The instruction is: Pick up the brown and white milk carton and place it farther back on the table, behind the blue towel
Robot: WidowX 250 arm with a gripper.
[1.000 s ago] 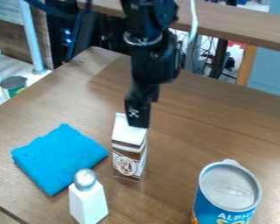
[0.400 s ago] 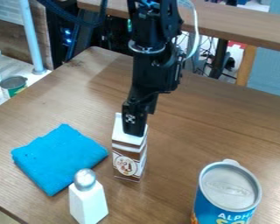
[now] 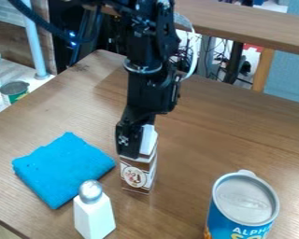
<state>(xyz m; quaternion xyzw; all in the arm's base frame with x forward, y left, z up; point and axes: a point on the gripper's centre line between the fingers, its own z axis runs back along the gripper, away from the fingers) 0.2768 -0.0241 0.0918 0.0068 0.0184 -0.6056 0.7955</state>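
Note:
The black gripper (image 3: 131,147) hangs down from the top edge over the upper left part of a white and brown carton (image 3: 134,177), hiding some of its top. The carton stands upright on the wooden table. To its left lies a folded blue cloth (image 3: 61,168). A white shaker with a silver cap (image 3: 94,215) stands in front of the cloth, near the bottom edge. At the lower right is a blue can with a grey lid (image 3: 242,205), well apart from the carton.
The wooden table (image 3: 220,126) spans most of the view. Beyond its left edge, a green can (image 3: 15,92) stands near a sink, beside a pale blue pole (image 3: 34,42). A wooden ledge (image 3: 239,21) runs behind, with cables below it.
The gripper has come down and, since the middle frame, shifted left against the carton's top. The carton, cloth, shaker and blue can have stayed where they were.

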